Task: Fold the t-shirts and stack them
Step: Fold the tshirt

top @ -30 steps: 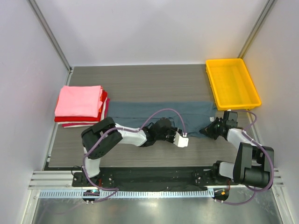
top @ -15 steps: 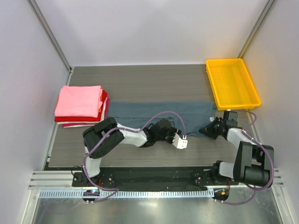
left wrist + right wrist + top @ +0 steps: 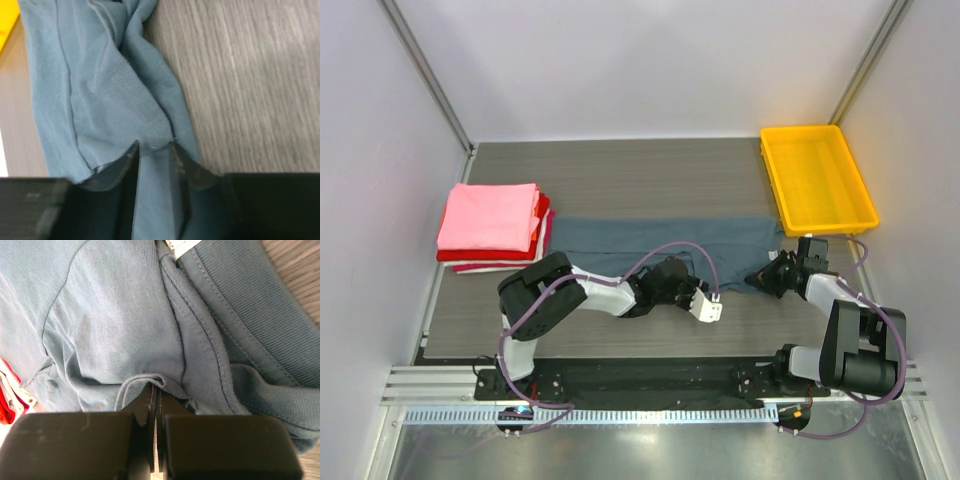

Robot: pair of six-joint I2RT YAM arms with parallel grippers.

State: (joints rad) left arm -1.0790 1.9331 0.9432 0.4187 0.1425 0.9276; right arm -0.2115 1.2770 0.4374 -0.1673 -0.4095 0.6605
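A slate blue-grey t-shirt point(image 3: 650, 238) lies as a long strip across the middle of the table, bunched at its right end. My left gripper point(image 3: 703, 290) rests low on its near edge, right of the middle. In the left wrist view that gripper point(image 3: 153, 146) stands a little open, with smooth blue cloth point(image 3: 100, 90) between its fingers. My right gripper point(image 3: 767, 278) sits at the bunched end. It point(image 3: 156, 388) is shut on a fold of the shirt. Folded pink point(image 3: 490, 215), red and white t-shirts form a stack at the left.
A yellow plastic tray point(image 3: 775, 175) stands at the back right, just beyond the shirt's right end. The grey walls close in on both sides. The metal rail with the arm bases runs along the near edge.
My left gripper has crept slightly toward the near edge along the shirt. The right gripper and the shirt have kept their place.
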